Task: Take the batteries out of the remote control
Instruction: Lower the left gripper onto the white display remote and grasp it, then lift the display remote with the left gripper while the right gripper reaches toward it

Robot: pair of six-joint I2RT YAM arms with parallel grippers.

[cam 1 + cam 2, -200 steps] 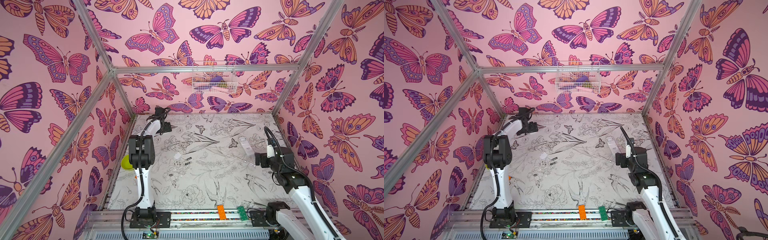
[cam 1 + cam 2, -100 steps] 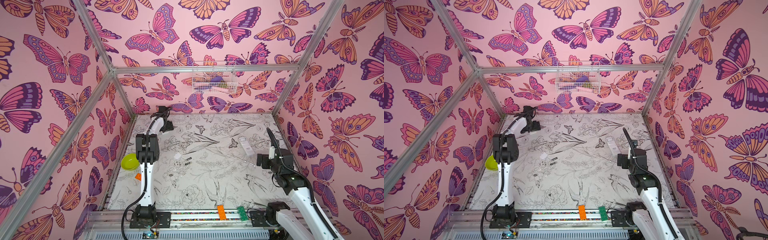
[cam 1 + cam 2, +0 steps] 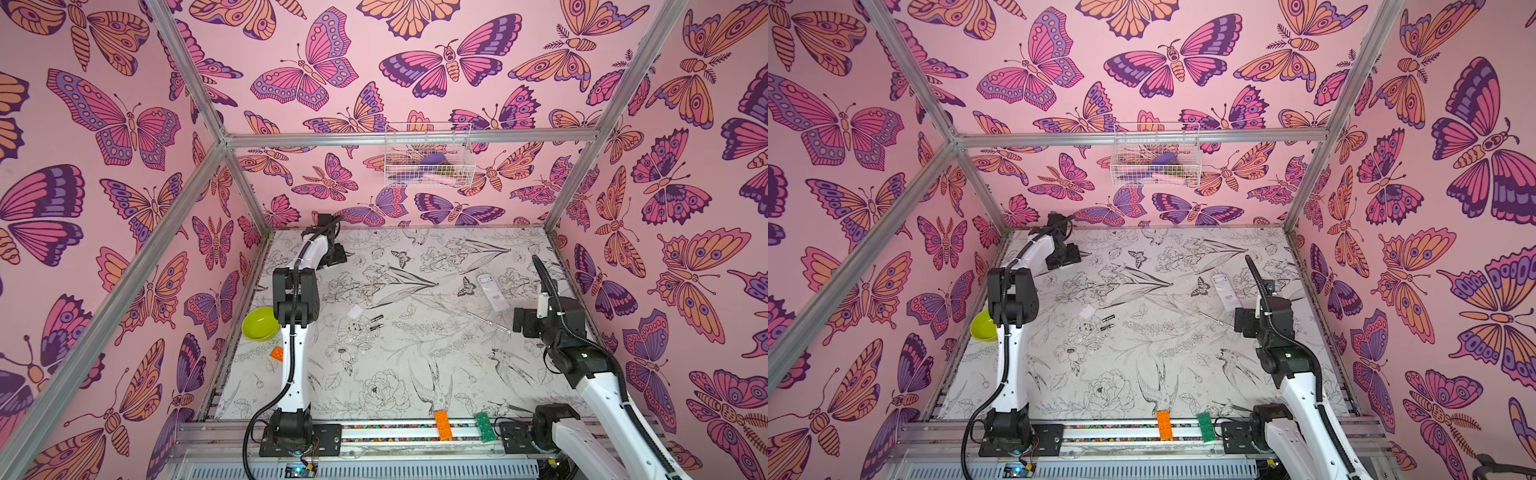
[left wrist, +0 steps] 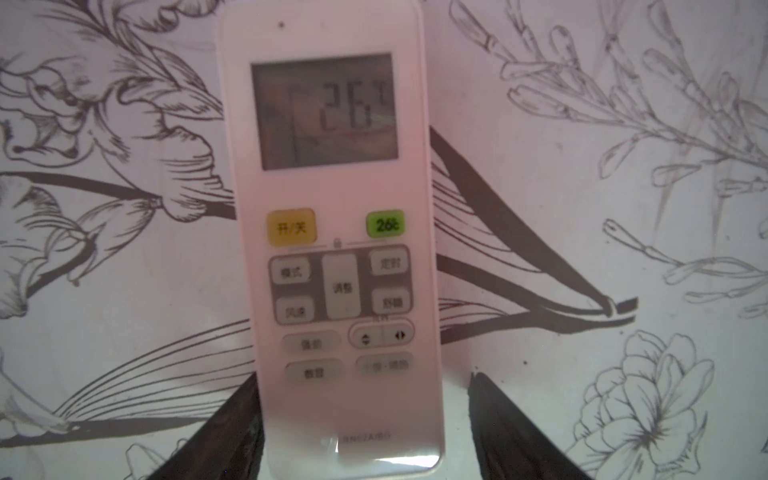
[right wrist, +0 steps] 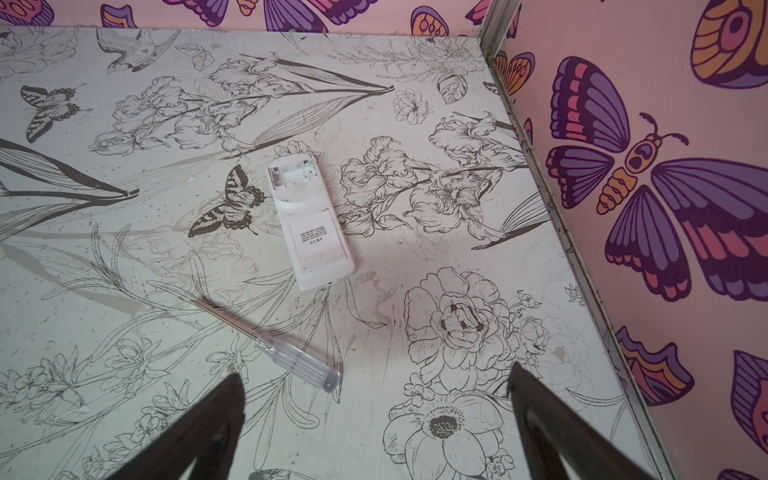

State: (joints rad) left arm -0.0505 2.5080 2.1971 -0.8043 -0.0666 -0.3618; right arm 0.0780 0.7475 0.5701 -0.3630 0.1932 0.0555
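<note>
The left gripper (image 4: 363,376), reached out to the far left corner of the table (image 3: 415,374), stands part-open astride a face-up remote (image 4: 332,270), at the end away from its screen, which reads 26. One finger (image 4: 232,428) lies against the remote's edge. The other (image 4: 511,428) stands just off it with a strip of table showing between, so nothing is clamped. Whether that remote rests flat cannot be told. The right gripper (image 5: 374,372) hangs spread wide and empty above the table's right side. A clear-handled screwdriver (image 5: 291,357) lies near its fingers. Beyond that is a face-down remote (image 5: 309,224) with its battery bay (image 5: 293,172) uncovered and empty. Two batteries (image 3: 376,319) lie side by side near the table's middle, well apart from both grippers and both remotes, just beside a small white piece (image 3: 354,311). A green bowl (image 3: 259,324) sits at the left edge, partly behind the left arm (image 3: 296,299), with an orange brick (image 3: 276,353) near it.
</note>
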